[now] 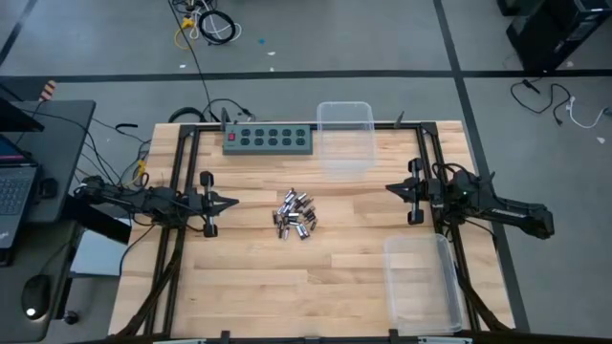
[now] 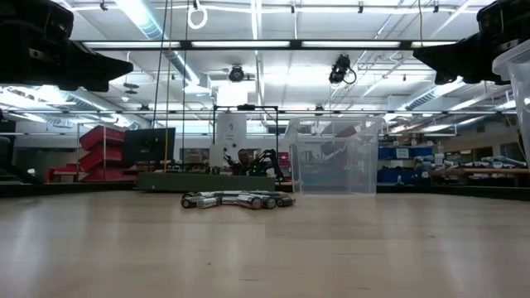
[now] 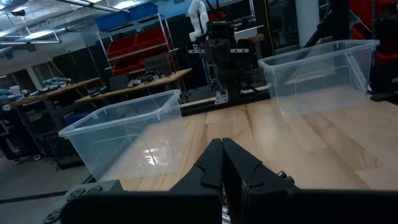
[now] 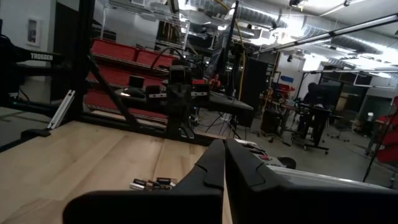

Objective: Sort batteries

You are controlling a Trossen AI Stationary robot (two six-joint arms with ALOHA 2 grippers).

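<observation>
The batteries [image 1: 296, 214] lie in a loose heap of small silvery and dark cells in the middle of the wooden table, on their sides; they also show in the low view [image 2: 238, 199] and the right wrist view [image 4: 154, 183]. My left gripper [image 1: 233, 202] hovers shut at the table's left, pointing level toward the heap. My right gripper [image 1: 389, 188] hovers shut at the table's right, pointing toward the heap. In the wrist views each pair of fingers meets at a point: left gripper [image 3: 222, 146], right gripper [image 4: 224, 146]. Neither touches anything.
A clear plastic bin [image 1: 344, 139] stands at the far edge, right of centre, beside a green power strip [image 1: 268, 139]. A second clear bin [image 1: 421, 282] stands at the near right corner. Bare wood lies between the heap and both grippers.
</observation>
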